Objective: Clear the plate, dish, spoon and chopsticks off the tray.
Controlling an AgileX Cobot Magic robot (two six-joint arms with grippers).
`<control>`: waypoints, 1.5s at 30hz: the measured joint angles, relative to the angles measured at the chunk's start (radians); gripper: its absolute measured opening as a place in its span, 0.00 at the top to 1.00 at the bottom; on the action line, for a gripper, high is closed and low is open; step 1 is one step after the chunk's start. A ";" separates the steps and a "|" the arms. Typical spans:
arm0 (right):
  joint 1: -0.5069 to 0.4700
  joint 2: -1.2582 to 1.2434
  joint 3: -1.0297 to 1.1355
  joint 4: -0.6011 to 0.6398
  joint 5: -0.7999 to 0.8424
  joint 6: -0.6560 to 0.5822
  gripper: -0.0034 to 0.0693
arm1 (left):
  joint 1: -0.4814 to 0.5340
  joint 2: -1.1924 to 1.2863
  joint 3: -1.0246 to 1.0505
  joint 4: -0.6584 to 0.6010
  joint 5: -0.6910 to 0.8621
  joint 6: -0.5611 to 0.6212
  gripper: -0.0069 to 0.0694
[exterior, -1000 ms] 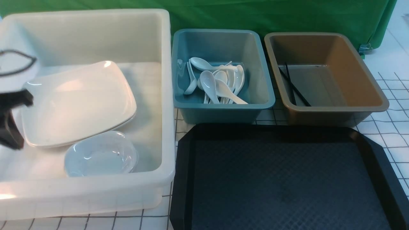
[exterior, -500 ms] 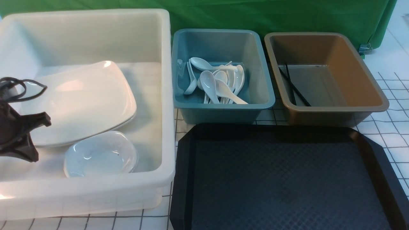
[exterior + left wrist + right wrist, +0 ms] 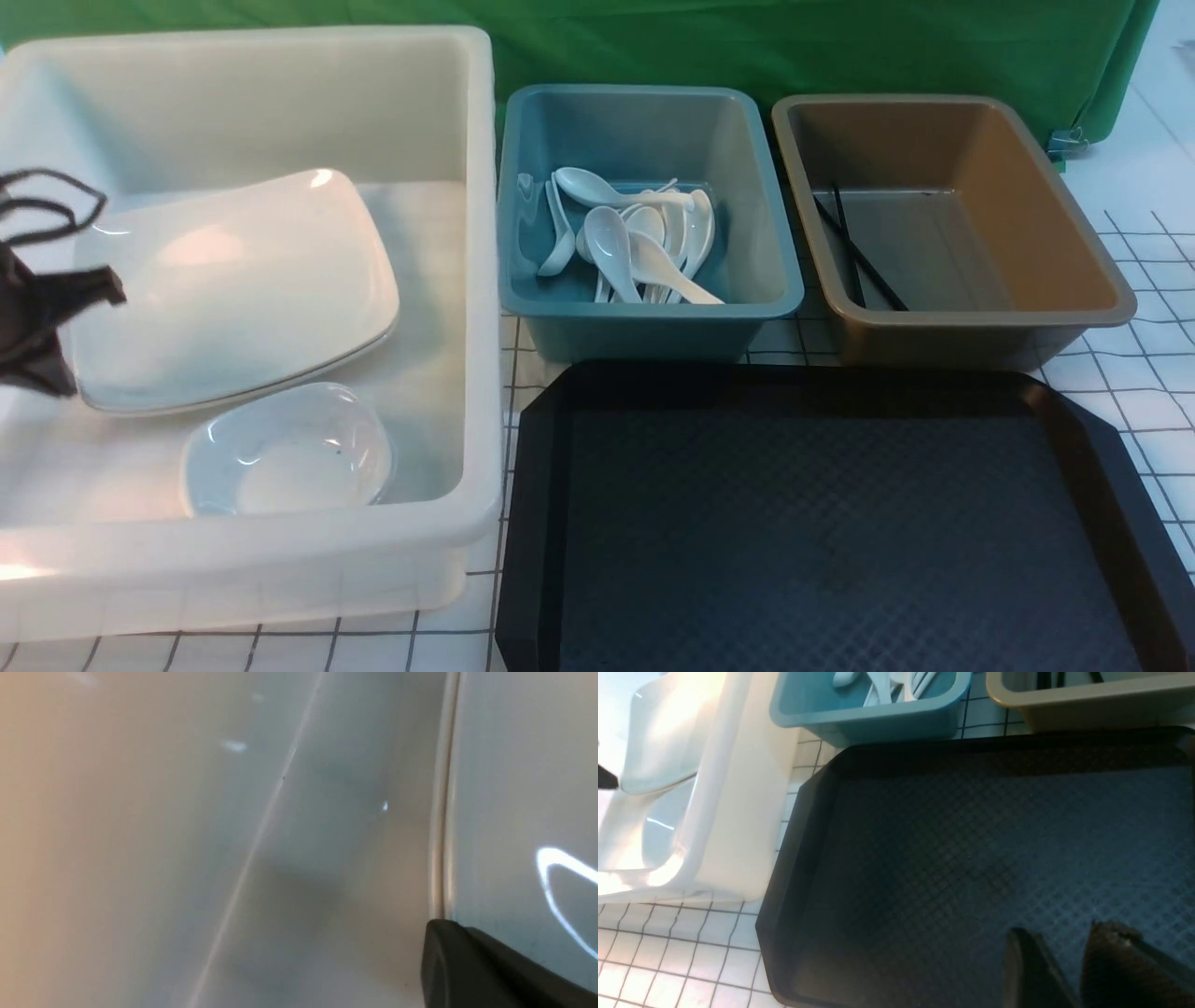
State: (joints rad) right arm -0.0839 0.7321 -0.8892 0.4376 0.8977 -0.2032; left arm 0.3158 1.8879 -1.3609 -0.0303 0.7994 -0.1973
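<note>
Black and bumpy, the tray (image 3: 840, 532) sits on the counter (image 3: 1148, 392) in front of me, and nothing lies on it. My right gripper (image 3: 1069, 970) hangs over the tray's near part. Its two dark fingers (image 3: 1027, 970) stand a little apart, and nothing is between them.

The plate (image 3: 233, 289) is in the big white tub (image 3: 280, 569) on my left. It lies on another plate. My left gripper (image 3: 65, 308) is at that left edge, and it is pinching the plate. In my left wrist view I see one dark finger (image 3: 486, 970) lying on the plate's shiny white face, right by its rim.

The dish (image 3: 289, 453) is in the same tub, just in front of the plate. It has a tiny dark speck inside.

The blue bin (image 3: 653, 322) stands behind the tray. A heap of white spoons (image 3: 644, 247) lies in it. I cannot tell which spoon is the one from the tray.

The brown bin (image 3: 980, 327) stands to the right of the blue one. The chopsticks (image 3: 854, 252) lie in it, by its left wall. They cross each other near the far end.
</note>
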 joint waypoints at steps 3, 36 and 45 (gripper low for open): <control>0.000 0.000 0.000 0.000 0.000 0.000 0.63 | 0.000 0.000 -0.068 0.006 0.061 -0.002 0.91; 0.078 -0.504 0.367 -0.246 -0.471 -0.046 0.91 | -0.319 -0.356 -0.251 -0.288 0.420 0.271 0.91; 0.078 -0.535 0.511 -0.232 -0.680 -0.047 0.91 | -0.319 -0.359 -0.251 -0.341 0.423 0.292 0.91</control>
State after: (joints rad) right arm -0.0056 0.1970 -0.3783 0.2054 0.2177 -0.2500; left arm -0.0031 1.5285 -1.6120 -0.3710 1.2224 0.0949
